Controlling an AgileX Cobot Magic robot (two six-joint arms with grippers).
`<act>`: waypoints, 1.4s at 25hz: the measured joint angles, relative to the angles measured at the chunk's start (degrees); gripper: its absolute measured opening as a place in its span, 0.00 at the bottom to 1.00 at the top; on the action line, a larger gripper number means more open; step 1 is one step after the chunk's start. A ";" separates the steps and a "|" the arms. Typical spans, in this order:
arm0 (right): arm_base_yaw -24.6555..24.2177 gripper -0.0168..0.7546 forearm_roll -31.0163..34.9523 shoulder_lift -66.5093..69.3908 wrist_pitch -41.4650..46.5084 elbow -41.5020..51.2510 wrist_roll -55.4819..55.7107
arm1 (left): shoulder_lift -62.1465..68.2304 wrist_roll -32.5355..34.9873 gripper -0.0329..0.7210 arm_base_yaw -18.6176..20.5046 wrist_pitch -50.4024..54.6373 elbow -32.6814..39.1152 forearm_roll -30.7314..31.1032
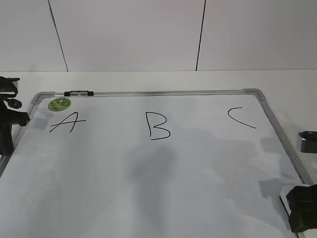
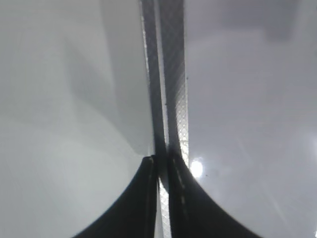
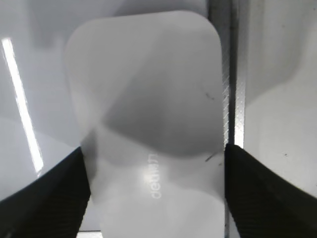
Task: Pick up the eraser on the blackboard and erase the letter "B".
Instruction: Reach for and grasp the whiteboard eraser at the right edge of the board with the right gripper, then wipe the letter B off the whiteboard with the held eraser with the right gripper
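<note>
Here the eraser [image 3: 148, 124] lies flat at the board's [image 1: 148, 188] right edge, beside the frame — right gripper [image 3: 153, 193] spread, fingers flanking its long sides. Looks light, rigid, smooth plastic — grip mid-sides firmly. Left gripper [image 2: 161, 163] pressed together, empty; B [image 1: 157, 125] intact.

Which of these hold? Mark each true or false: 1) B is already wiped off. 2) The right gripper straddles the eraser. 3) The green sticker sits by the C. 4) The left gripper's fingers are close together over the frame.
1) False: the letter "B" is intact on the blackboard.
2) True: the right gripper has a finger on each side of the eraser.
3) False: the green sticker is above the A, far from the C.
4) True: the left gripper is nearly closed over the frame rail.
</note>
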 joint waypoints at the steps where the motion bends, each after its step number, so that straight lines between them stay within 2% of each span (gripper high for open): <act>1: 0.00 0.83 0.00 0.00 0.00 0.00 -0.01 | 0.00 0.00 0.07 0.00 0.00 0.00 0.00; 8: 0.12 0.79 0.00 0.00 0.00 0.00 -0.08 | 0.00 0.00 0.07 0.00 -0.12 0.00 -0.21; 30: 0.12 0.77 -0.53 0.21 -0.09 0.00 -0.26 | 0.00 0.00 0.07 0.00 -0.34 0.00 -0.42; 35: 0.12 0.77 -0.42 0.85 3.01 -2.91 -0.26 | 0.00 0.00 0.07 0.00 -0.34 0.00 -0.42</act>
